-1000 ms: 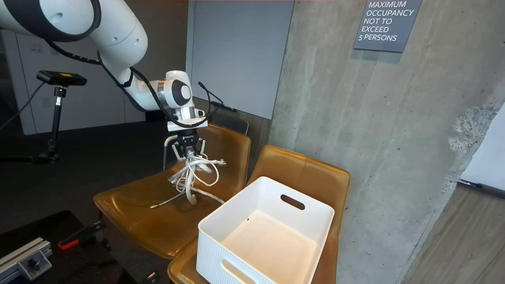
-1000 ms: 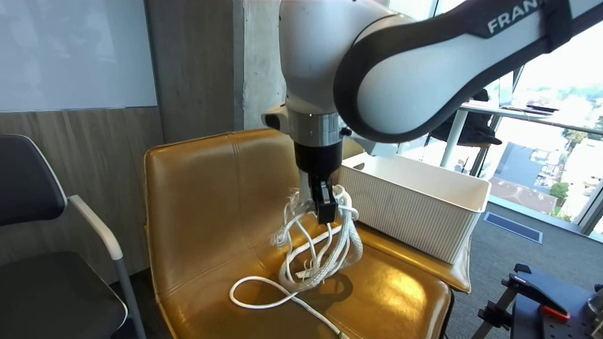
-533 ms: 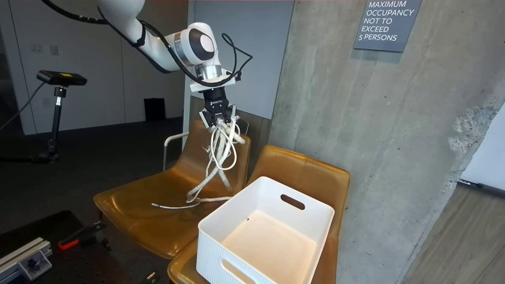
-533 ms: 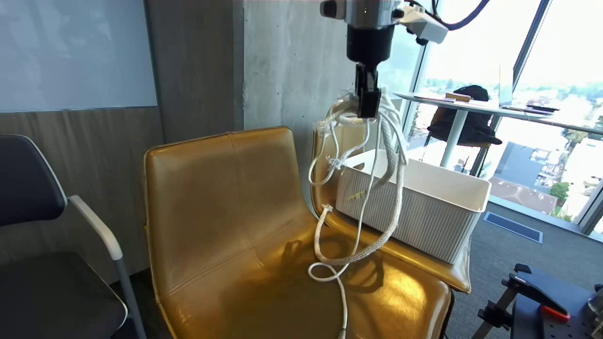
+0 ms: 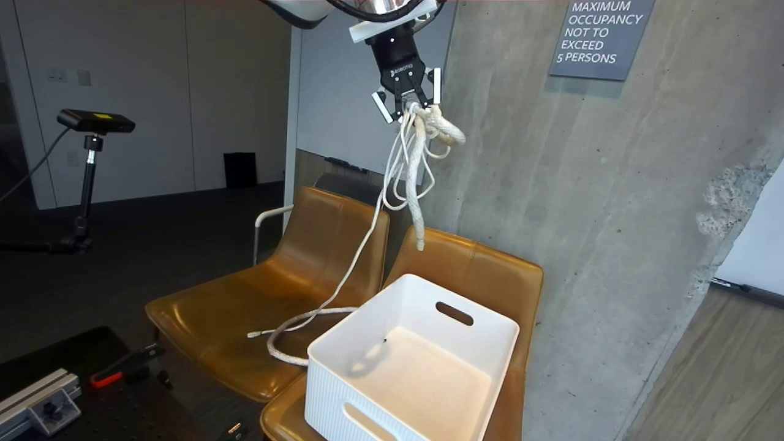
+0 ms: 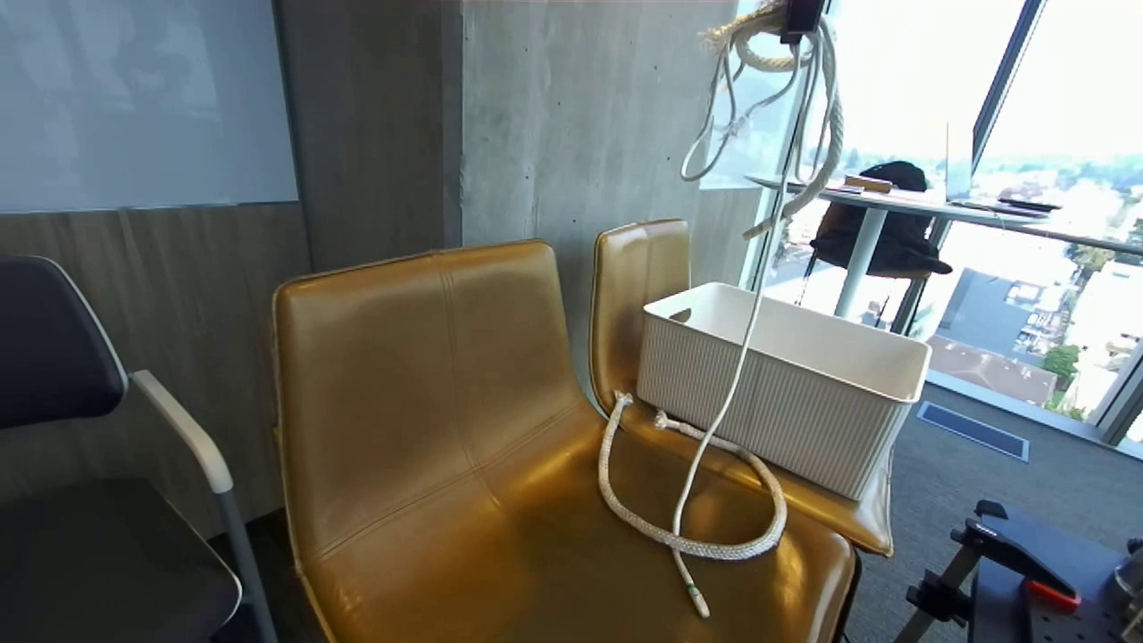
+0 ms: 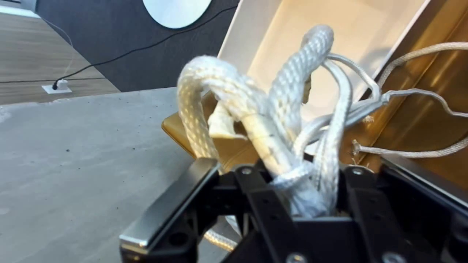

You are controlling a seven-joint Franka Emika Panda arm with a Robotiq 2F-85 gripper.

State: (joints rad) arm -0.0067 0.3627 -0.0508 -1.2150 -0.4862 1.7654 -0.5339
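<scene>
My gripper [image 5: 414, 106] is shut on a bundle of white rope [image 5: 416, 159], high above the chairs. In an exterior view the gripper [image 6: 802, 22] is cut by the top edge. The wrist view shows the jaws [image 7: 305, 186] around gathered thick and thin strands [image 7: 292, 80]. One thin strand hangs down to the near tan chair's seat [image 5: 220, 312]. A separate thick rope piece [image 6: 723, 551] with frayed ends lies looped on that seat. A white ribbed bin [image 6: 804, 420] stands on the second tan chair [image 5: 490, 257]; the held bundle is above its back-left side in an exterior view.
A concrete wall [image 5: 612, 184] rises behind the chairs. A dark office chair [image 6: 54, 357] stands beside them. A dark tool table [image 6: 982, 580] is near the front. A camera on a stand [image 5: 95, 121] and a round table [image 6: 893, 201] stand farther off.
The gripper has risen and moved toward the bin, with the rope bundle lifted off the seat. The thick rope piece has come away and lies on the seat. Chairs and bin have not moved.
</scene>
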